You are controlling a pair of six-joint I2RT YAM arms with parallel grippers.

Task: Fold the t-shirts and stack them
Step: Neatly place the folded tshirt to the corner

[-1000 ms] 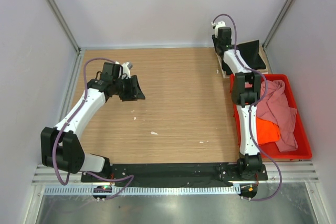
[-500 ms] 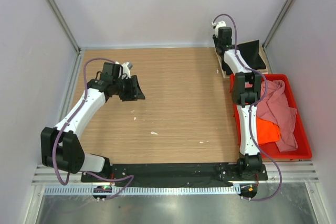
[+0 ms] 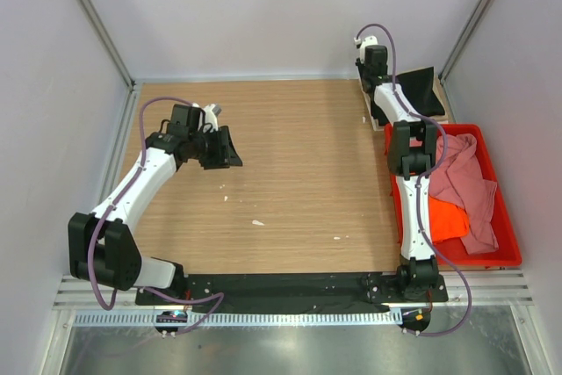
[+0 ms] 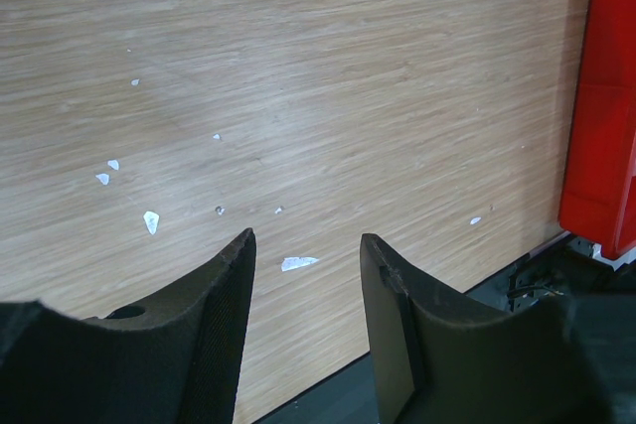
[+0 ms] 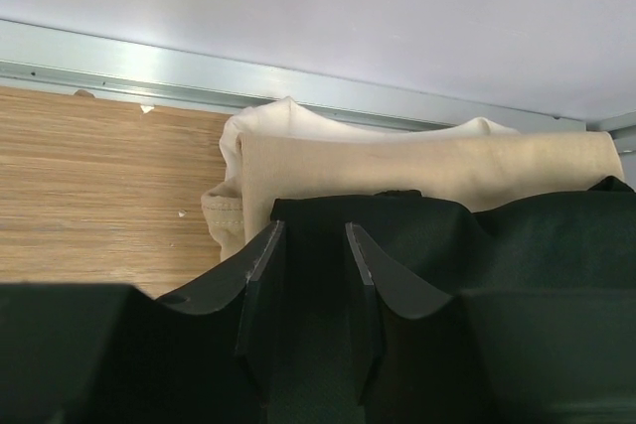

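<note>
A folded black t-shirt (image 3: 421, 85) lies on a folded tan t-shirt (image 5: 417, 171) at the table's back right corner. My right gripper (image 5: 313, 230) hovers low over the black t-shirt (image 5: 527, 235), jaws a narrow gap apart, with black cloth showing under and between them. Whether they pinch it I cannot tell. A pink t-shirt (image 3: 465, 182) and an orange t-shirt (image 3: 448, 217) lie crumpled in the red crate (image 3: 507, 226). My left gripper (image 3: 230, 148) hangs open over bare wood on the left, nothing between its fingers (image 4: 224, 285).
The red crate (image 4: 596, 96) stands along the right edge of the table. Small white flecks (image 4: 296, 263) dot the wooden top. Metal rails and pale walls close in the left, back and right sides. A black base strip (image 3: 281, 285) runs along the near edge.
</note>
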